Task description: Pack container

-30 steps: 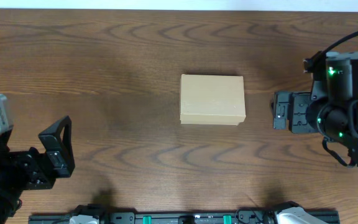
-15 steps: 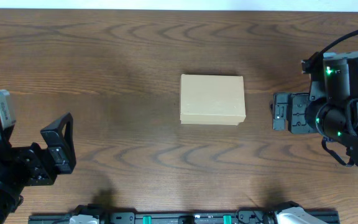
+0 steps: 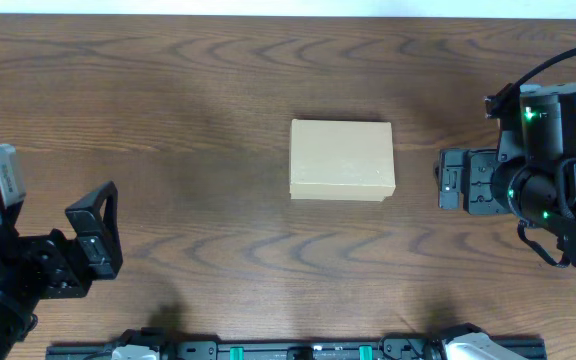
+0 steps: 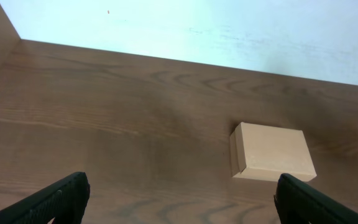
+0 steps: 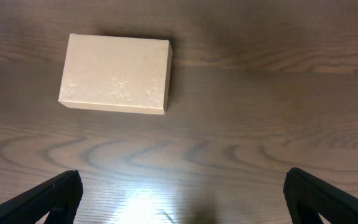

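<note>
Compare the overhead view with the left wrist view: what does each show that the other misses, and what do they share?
Only overhead: the right gripper, open, to the right of the box, and a black rail along the table's near edge.
Only left wrist: the broad pale wall beyond the table, barely a sliver from overhead, and the box's short side that faces this arm.
Both: the closed box lying flat on the wooden table, and the left gripper, open and clear of the box.

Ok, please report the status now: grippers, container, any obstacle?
Left gripper open, empty. Right gripper open, empty. Container lid shut, flat between them, untouched. No obstacle seen.
</note>
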Available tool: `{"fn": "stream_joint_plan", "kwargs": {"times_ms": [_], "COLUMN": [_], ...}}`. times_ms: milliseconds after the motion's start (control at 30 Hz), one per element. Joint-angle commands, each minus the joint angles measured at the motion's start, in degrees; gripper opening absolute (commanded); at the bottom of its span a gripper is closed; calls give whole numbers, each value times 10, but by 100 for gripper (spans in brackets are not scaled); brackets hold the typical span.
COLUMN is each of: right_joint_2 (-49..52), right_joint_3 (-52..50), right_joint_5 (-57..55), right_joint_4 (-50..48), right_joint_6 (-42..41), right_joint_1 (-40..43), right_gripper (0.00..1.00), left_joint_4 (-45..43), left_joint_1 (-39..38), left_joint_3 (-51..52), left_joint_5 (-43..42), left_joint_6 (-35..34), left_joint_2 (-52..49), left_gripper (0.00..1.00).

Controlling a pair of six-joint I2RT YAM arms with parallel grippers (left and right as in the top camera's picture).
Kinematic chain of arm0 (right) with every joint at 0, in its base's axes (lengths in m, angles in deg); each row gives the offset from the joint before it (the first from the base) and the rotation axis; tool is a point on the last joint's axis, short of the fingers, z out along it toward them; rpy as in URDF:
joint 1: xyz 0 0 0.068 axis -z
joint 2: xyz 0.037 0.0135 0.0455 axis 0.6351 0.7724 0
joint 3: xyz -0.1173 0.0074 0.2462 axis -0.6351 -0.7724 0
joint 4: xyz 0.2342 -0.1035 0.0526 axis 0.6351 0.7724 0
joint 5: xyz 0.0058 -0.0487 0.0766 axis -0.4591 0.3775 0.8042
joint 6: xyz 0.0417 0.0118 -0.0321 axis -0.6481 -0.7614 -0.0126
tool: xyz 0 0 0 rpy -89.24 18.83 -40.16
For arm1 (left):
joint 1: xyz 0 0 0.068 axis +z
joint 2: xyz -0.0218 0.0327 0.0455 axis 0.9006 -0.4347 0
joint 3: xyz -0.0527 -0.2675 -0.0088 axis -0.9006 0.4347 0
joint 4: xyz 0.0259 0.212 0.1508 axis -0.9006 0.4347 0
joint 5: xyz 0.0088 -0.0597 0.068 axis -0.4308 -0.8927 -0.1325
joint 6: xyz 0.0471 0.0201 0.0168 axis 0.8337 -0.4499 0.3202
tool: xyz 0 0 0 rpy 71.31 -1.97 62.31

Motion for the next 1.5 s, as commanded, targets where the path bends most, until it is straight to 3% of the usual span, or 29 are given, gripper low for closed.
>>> {"fn": "stream_joint_plan", "kwargs": {"times_ms": [0, 233, 433, 733, 933, 1233, 1467], "right_joint_2": [-4, -4, -25, -87, -176, -326, -421], "right_joint_3": [-3, -3, -3, -30, -175, -468, -655], "right_joint_5": [-15, -19, -19, -15, 27, 73, 124], "right_joint_4": [1, 1, -42, -106, -240, -547, -653], "right_joint_6": [8, 13, 84, 106, 169, 182, 182], "right_joint_1": [4, 4, 5, 82, 125, 148, 167], "right_gripper": [99, 99, 99, 99, 99, 99, 99], "left_joint_4": [45, 45, 45, 45, 45, 45, 45], "left_joint_1": [1, 1, 1, 1, 1, 1, 1], "left_joint_3": [2, 2, 2, 2, 2, 2, 2], "left_joint_5": [4, 4, 4, 4, 4, 4, 4], "left_joint_6": [-4, -4, -4, -4, -4, -4, -4], "left_joint_2": [-2, -2, -2, -2, -2, -2, -2], "left_gripper": [95, 95, 95, 95, 95, 95, 95]}}
